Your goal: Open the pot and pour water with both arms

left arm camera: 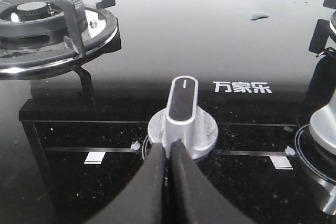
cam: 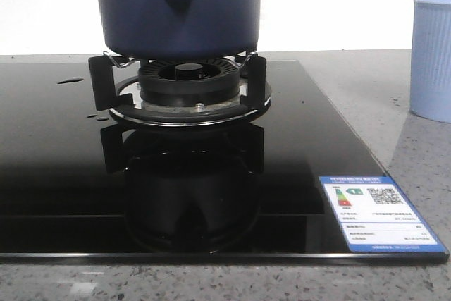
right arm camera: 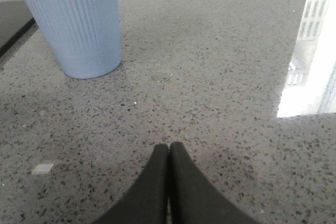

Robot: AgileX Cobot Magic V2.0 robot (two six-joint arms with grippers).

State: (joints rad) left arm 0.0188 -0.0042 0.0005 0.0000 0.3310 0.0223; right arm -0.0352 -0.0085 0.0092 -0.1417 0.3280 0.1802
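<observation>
The dark navy-blue pot (cam: 180, 8) stands on the burner grate (cam: 180, 86) of the black glass stove, its rounded handle mount with a small hole facing the front camera; its top is cut off by the frame, so no lid shows. Neither arm shows in the front view. My left gripper (left arm camera: 168, 148) is shut and empty, its tips just in front of a silver stove knob (left arm camera: 182, 116). My right gripper (right arm camera: 168, 148) is shut and empty above the speckled stone counter, apart from the pale blue ribbed cup (right arm camera: 71, 19).
The pale blue cup also stands at the right edge of the front view (cam: 431, 58). A second empty burner (left arm camera: 44, 30) shows in the left wrist view. Water drops lie on the glass (cam: 70, 80). A label sticker (cam: 380, 213) sits at the stove's front right corner.
</observation>
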